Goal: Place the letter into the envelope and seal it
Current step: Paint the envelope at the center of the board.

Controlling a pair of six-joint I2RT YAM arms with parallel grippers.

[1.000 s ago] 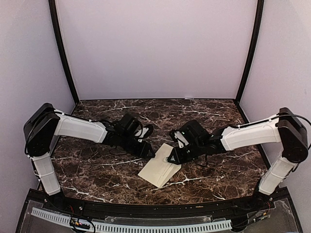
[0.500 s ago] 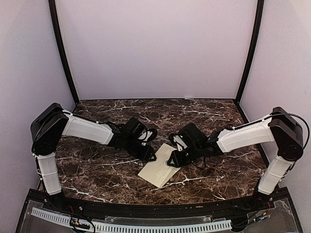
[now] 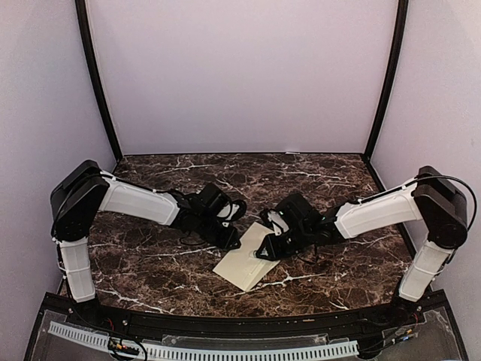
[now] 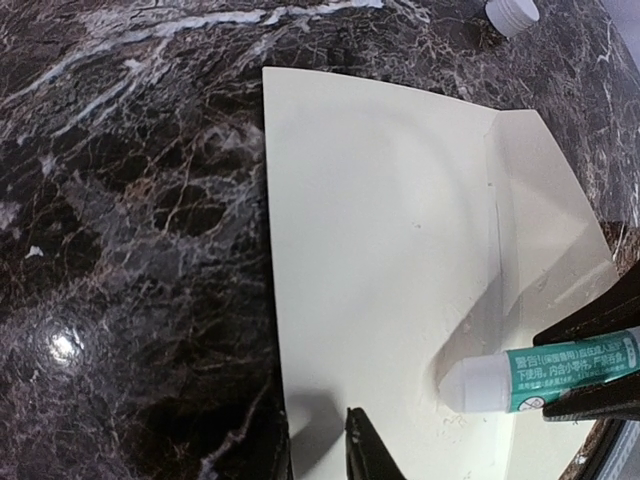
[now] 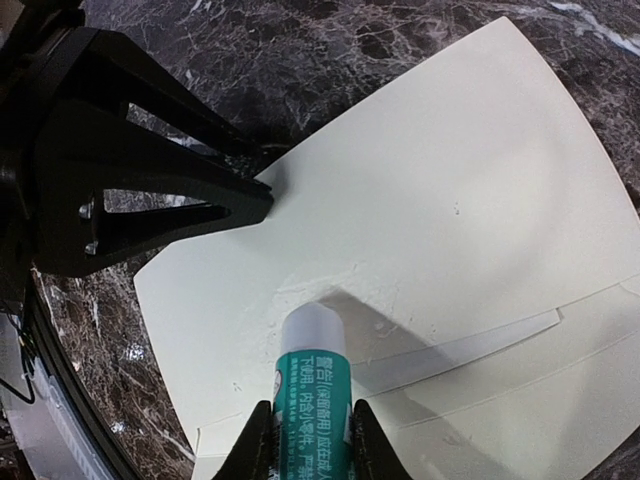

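The cream envelope [image 3: 244,263] lies flat on the marble, its flap [image 4: 545,210] folded open. My right gripper [image 5: 308,415] is shut on a green-labelled glue stick [image 5: 310,385]. The stick's white tip touches the envelope [image 5: 430,170] beside the flap's crease, with glue smears around it. My left gripper [image 3: 233,242] meets the envelope's far-left edge in a narrow point [image 5: 262,198]. In its own view only one fingertip [image 4: 362,442] shows, over the paper [image 4: 380,250]. The other is lost against the dark marble. The letter is out of view.
A small white cap [image 4: 512,12] sits on the dark marble table [image 3: 150,271] beyond the envelope. Both arms reach inward and nearly meet over the envelope. Black frame posts and pale walls close the back and sides.
My left gripper has come down slightly at the envelope's edge. My right gripper has come down slightly with the glue stick. The envelope has stayed put.
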